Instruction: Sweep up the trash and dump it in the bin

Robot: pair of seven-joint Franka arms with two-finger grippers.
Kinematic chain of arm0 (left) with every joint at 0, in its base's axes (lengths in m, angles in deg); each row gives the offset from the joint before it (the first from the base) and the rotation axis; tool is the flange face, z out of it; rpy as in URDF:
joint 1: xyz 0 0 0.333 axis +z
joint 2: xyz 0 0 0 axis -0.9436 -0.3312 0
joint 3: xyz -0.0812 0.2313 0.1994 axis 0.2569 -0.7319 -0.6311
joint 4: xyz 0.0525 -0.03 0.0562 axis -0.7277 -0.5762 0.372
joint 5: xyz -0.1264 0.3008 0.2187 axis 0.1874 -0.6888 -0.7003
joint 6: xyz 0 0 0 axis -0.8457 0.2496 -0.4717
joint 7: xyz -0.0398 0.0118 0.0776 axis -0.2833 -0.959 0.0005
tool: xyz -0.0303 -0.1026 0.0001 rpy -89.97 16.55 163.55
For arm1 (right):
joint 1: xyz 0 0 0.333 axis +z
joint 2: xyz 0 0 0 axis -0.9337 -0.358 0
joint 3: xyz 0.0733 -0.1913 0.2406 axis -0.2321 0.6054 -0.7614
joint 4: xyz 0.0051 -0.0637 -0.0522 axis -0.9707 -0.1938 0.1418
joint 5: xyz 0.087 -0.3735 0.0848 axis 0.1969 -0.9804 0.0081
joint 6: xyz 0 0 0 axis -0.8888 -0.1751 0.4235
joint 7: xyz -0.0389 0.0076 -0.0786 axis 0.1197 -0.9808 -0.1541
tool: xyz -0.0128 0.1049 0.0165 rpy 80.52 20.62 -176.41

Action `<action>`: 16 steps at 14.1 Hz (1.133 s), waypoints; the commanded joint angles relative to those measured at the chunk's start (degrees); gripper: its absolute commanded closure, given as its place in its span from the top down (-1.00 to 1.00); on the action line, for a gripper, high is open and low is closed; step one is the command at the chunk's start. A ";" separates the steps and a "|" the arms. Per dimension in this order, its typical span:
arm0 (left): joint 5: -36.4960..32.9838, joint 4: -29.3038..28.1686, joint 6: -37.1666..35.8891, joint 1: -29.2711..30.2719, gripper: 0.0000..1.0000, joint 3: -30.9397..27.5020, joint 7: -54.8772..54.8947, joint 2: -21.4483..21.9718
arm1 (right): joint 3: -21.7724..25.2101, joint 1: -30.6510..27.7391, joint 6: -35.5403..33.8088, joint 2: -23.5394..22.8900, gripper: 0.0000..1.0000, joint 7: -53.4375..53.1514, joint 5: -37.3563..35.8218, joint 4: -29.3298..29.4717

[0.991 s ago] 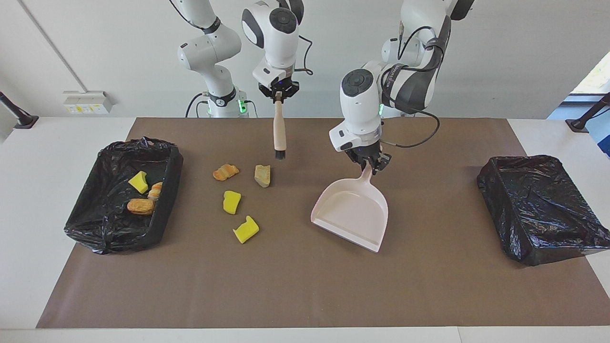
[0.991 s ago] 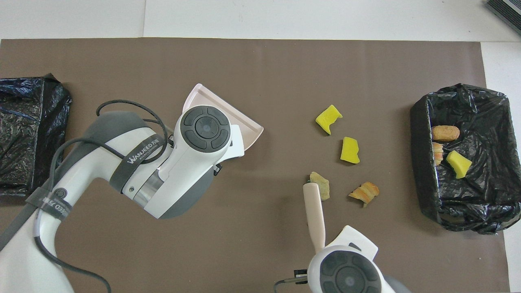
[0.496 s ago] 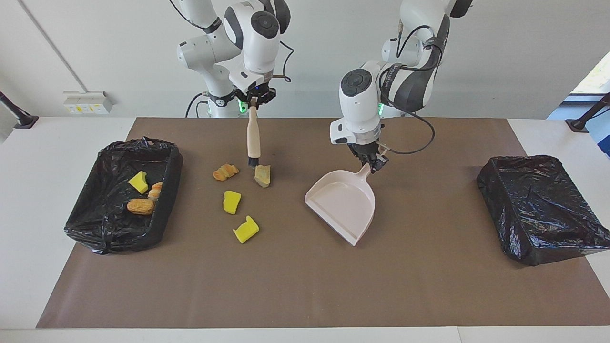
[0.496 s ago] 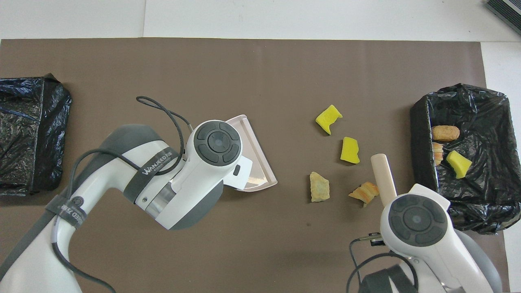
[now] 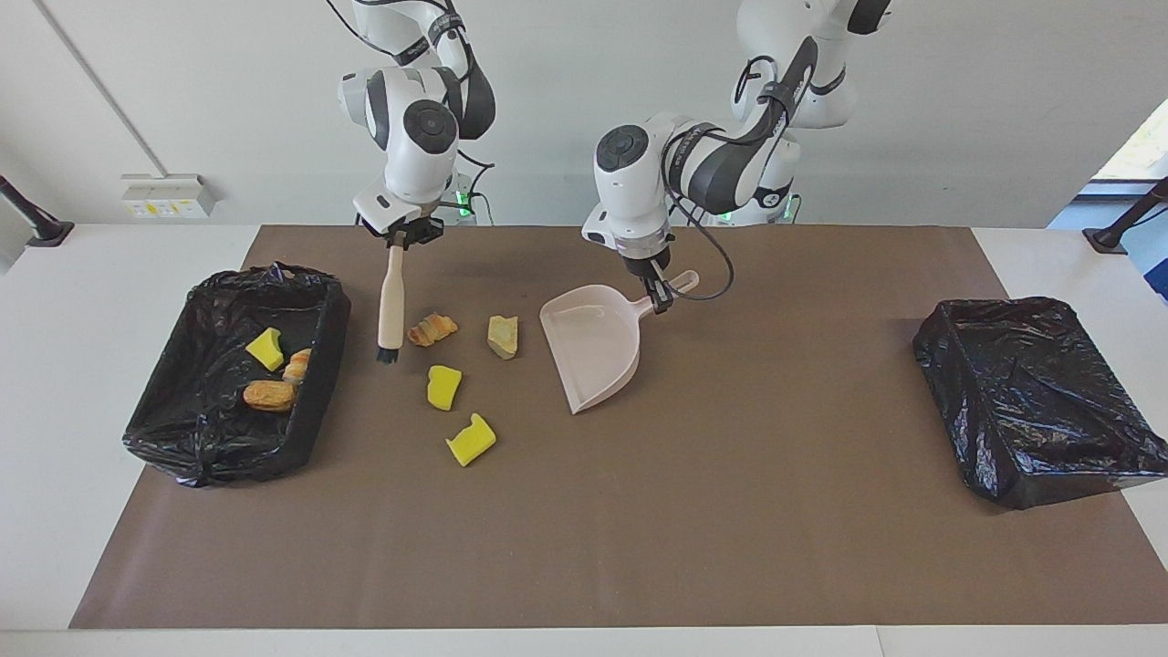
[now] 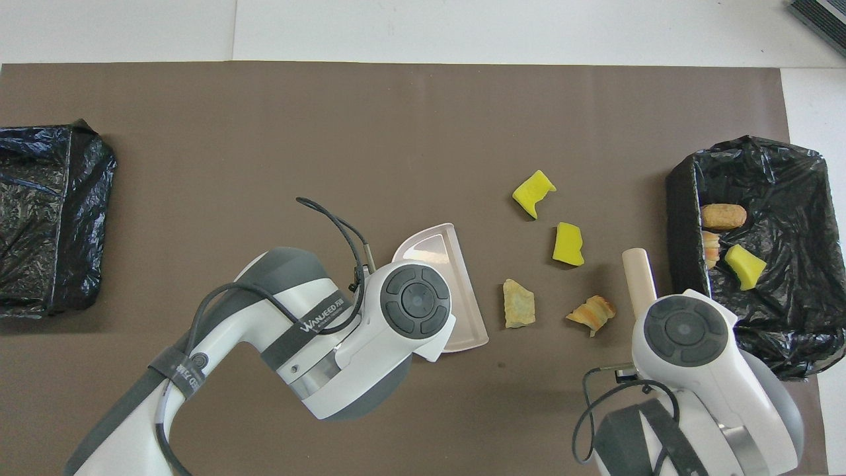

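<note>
Upper left of the facing frame, my right gripper grips the brush by its handle top, bristles hanging between the bin and an orange-brown scrap. At centre my left gripper clamps the dustpan handle, its open edge just beside the beige lump. Overhead, right of centre, four trash pieces lie on the bench: two yellow chunks, the lump, the orange scrap. Three more sit in the bin at right.
</note>
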State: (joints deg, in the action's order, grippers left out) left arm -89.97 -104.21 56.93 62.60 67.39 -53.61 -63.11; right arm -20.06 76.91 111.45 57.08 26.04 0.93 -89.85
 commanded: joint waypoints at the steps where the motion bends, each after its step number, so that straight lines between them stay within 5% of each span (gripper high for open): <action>1: 0.76 -3.03 2.07 0.15 -1.00 0.46 1.40 1.96 | -0.92 -1.29 5.10 -3.82 -1.00 -0.85 -0.91 -1.23; 7: 0.76 -4.61 2.24 0.33 -1.00 1.35 1.40 2.66 | -1.10 1.59 8.89 -8.57 -1.00 2.57 8.65 1.05; 16: 1.03 -6.90 2.86 0.59 -1.00 1.61 1.57 3.89 | -1.27 10.74 13.02 -14.90 -1.00 4.51 38.08 12.38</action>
State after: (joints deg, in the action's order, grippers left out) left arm -89.97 -108.46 58.17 62.62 68.99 -53.40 -61.80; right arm -21.34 87.80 123.80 43.76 28.40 33.14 -80.19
